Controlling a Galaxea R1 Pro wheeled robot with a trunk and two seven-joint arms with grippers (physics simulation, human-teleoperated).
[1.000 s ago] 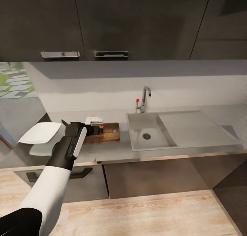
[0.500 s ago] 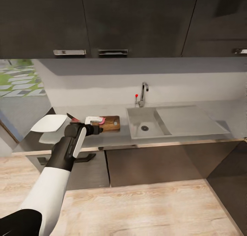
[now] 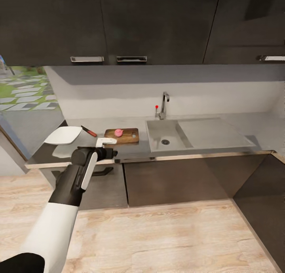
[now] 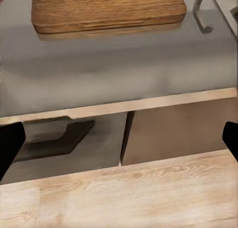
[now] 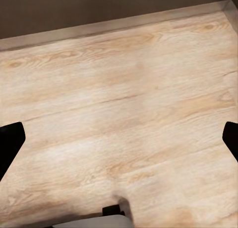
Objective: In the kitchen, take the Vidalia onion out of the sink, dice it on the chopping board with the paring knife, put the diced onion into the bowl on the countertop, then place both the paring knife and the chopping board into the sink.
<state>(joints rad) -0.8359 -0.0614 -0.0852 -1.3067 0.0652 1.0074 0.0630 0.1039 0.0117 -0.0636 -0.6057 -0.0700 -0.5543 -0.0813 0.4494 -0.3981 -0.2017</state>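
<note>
The Vidalia onion (image 3: 118,131) sits on the chopping board (image 3: 127,136), paring knife (image 3: 89,131) beside the bowl (image 3: 63,135). The left end effector (image 4: 119,138), spread wide, faces the surface (image 4: 119,74); the right end effector (image 5: 119,138), also wide, overlooks wooden floor (image 5: 124,104).

The desk (image 3: 130,152), a glossy dark grey slab with a pale front edge, is seen running along the wall. Set directly on it, from the left end, are the white bowl (image 3: 63,135), the paring knife (image 3: 89,131) and the chopping board (image 3: 122,136). The sink (image 3: 166,134) is let into it further right. The Vidalia onion (image 3: 118,131) is carried by the board.
</note>
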